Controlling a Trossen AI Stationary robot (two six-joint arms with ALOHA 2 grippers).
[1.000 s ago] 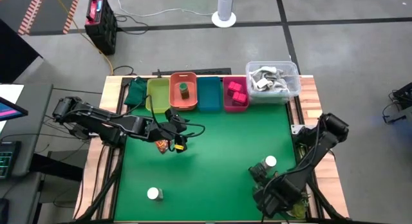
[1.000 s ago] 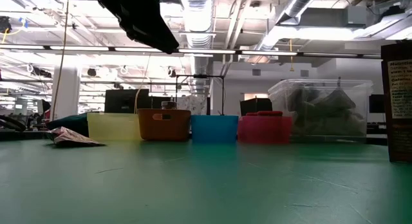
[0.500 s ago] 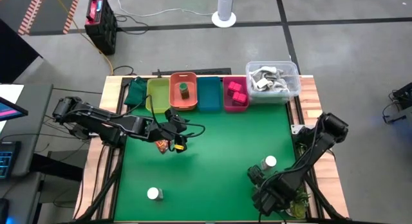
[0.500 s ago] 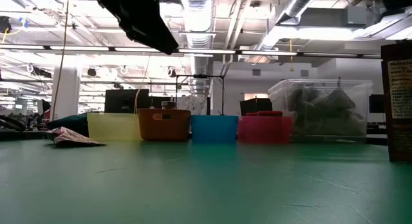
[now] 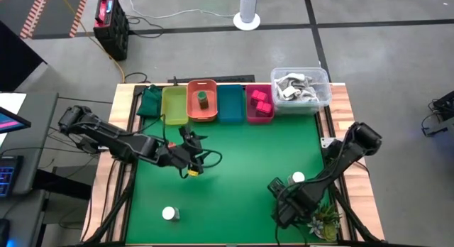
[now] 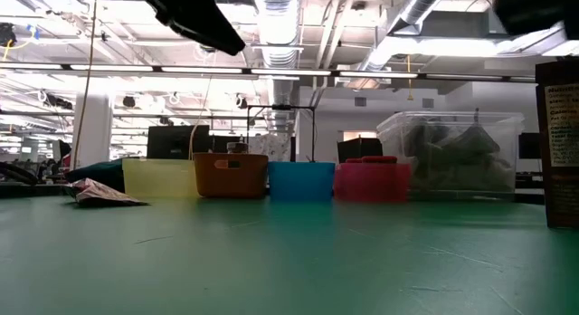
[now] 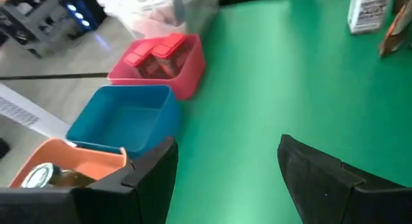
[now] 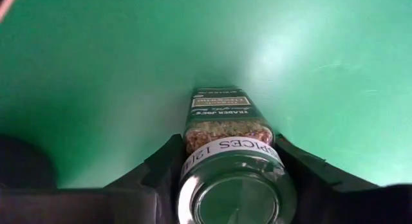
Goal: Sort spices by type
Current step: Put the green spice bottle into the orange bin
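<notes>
My right gripper, near the table's near right corner, is shut on a little green jar with a printed label. My left gripper hangs open and empty over the mat's left half. A brown crinkly sachet lies flat on the mat; my left arm hides it in the high view. Two white-capped jars stand on the mat. Another green jar sits in the orange bin. Red-lidded spice containers lie in the pink bin. My right gripper holds the green jar at its cap end, pinched between the two fingers, one on each side. The jar lies along the fingers, its cap toward the wrist and its base pointing away. I cannot tell whether the base touches the mat.
Yellow, orange, blue and pink bins line the far edge, beside a clear tub. A dark green cloth lies left of them. A spiky plant sits at the near right corner. The mat's middle is open.
My right gripper has moved toward the table's left, uncovering the plant in the high view. My left gripper has shifted toward the near edge, and its arm now covers the sachet in the high view. In the low view the sachet has stayed where it was.
</notes>
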